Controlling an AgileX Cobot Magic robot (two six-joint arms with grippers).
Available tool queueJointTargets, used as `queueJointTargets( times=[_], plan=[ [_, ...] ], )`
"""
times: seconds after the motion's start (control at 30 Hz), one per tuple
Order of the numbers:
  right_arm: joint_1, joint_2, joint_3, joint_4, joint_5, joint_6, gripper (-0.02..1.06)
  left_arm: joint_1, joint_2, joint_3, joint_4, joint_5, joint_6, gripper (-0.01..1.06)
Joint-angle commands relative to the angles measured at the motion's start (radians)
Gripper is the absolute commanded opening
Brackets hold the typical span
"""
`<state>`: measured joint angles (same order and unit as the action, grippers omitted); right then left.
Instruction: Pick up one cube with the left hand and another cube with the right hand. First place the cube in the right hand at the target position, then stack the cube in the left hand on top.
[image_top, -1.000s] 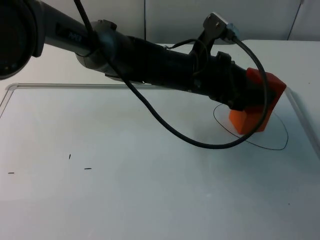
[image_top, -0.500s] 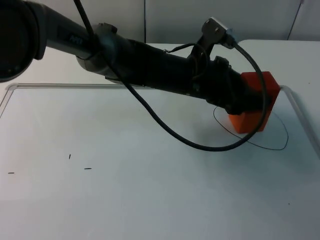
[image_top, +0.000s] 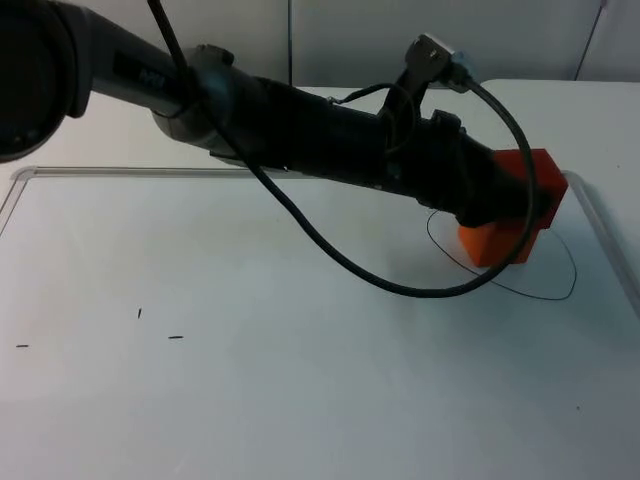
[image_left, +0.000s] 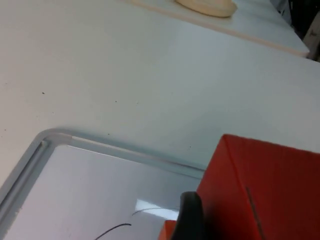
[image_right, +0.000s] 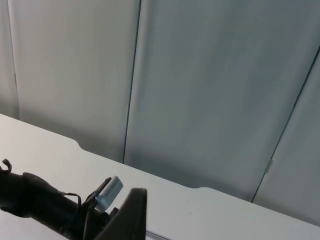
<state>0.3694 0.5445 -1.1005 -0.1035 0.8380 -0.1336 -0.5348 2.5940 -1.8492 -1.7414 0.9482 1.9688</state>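
Left gripper (image_top: 522, 200) holding upper cube (image_top: 535, 185) over lower cube (image_top: 492, 245) in circle (image_top: 560, 285)

Top view, items: my left arm (image_top: 300, 125), reaching across the white bench (image_top: 250, 380). My left tool (image_top: 520, 200), closed on an upper orange cube (image_top: 540, 180). Lower orange cube (image_top: 490, 245), directly beneath, inside a thin black drawn circle (image_top: 560, 295). Grey partition wall (image_top: 350, 40) behind.
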Motion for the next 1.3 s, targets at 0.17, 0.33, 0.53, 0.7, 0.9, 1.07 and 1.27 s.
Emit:
queueJointTargets(
  times=[0.17, 0.33, 0.53, 0.7, 0.9, 1.07, 1.27],
  plan=[
    [0.0, -0.009, 0.005, -0.002, -0.006, -0.008, 1.05, 0.001, -0.032, -0.002, 0.109, -0.012, -0.043, 0.64],
    [0.0, -0.009, 0.005, 0.0, -0.006, -0.008, 1.05, 0.01, -0.039, -0.002, 0.099, -0.043, -0.043, 0.64],
    [0.0, -0.009, 0.005, 0.007, -0.006, -0.008, 1.05, 0.016, -0.039, -0.002, 0.097, -0.073, -0.04, 0.64],
    [0.0, -0.009, 0.005, 0.007, -0.006, -0.008, 1.05, 0.016, -0.039, -0.002, 0.099, -0.046, -0.04, 0.64],
    [0.0, -0.009, 0.005, 0.006, 0.011, -0.025, 1.05, 0.024, -0.049, -0.002, 0.14, -0.014, -0.043, 0.64],
    [0.0, -0.009, 0.005, 0.006, 0.013, -0.026, 1.05, 0.042, -0.066, -0.002, 0.217, -0.014, -0.091, 0.64],
    [0.0, -0.009, 0.005, 0.006, 0.013, -0.026, 1.05, 0.079, -0.099, -0.002, 0.431, -0.041, -0.275, 0.64]
  ],
)
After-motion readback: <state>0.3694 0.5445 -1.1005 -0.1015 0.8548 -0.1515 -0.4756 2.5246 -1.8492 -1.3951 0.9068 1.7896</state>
